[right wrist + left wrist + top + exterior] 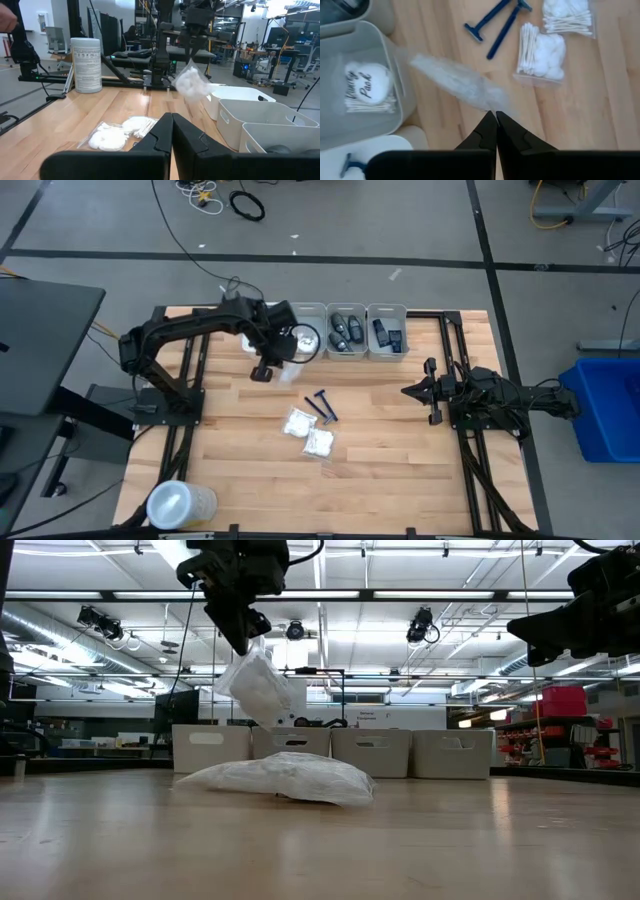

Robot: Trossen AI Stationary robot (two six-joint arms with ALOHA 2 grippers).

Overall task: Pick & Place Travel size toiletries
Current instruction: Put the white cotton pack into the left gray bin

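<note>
on the wooden table (400,470) lie two razors (323,405) and two packets (309,433); left jaws pinch a third packet (460,82), right jaws closed empty.

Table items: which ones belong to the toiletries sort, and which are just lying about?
Job:
- packet held by left gripper near the bins
- two packets on the table
- two razors
- dark containers in bins

Lying about:
- wipes tub
- right gripper, shut, idle

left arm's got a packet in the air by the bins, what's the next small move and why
Probably carry it a little farther over the bin that already holds a matching packet, then open. The left gripper is shut on the clear packet, which hangs partly over bare table, so releasing now might miss the bin.
</note>
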